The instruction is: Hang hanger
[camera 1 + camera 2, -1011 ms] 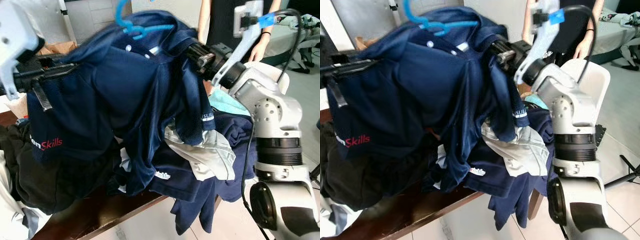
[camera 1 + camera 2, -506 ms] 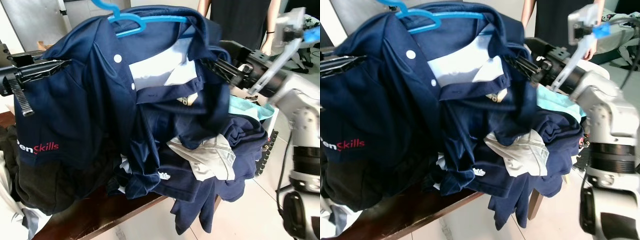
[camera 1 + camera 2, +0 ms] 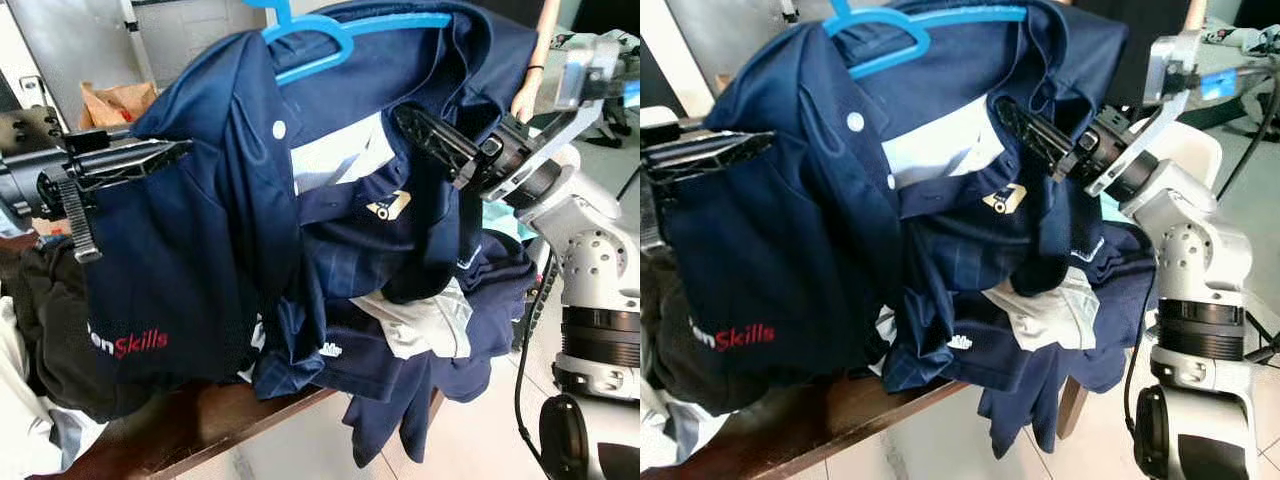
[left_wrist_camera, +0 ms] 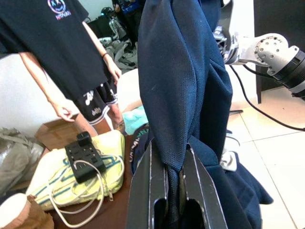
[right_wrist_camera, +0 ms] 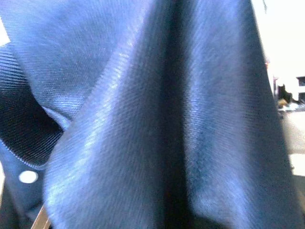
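Navy polo shirt (image 3: 330, 190) on a blue hanger (image 3: 340, 30), held up above the clothes pile (image 3: 420, 330) on the wooden tabletop (image 3: 210, 425). Left gripper (image 3: 165, 155) at the shirt's sleeve, jaws clamped on the navy fabric. Right gripper (image 3: 420, 130) pushed into the shirt's other side, jaw state impossible to tell. Person (image 4: 71, 52) standing beyond the tabletop.

Navy polo shirt (image 3: 200, 240): knitted cloth, fine mesh weave seen close up, slight sheen on folds. Hanger (image 3: 330, 35): smooth glossy blue plastic. Left tool (image 4: 174, 191) fingers: matt black, ribbed. Worktop (image 3: 210, 420): dark brown wood, semi-gloss. Right arm (image 3: 600, 240): silver painted metal, satin finish. Floor (image 3: 300, 450): glossy pale tile.
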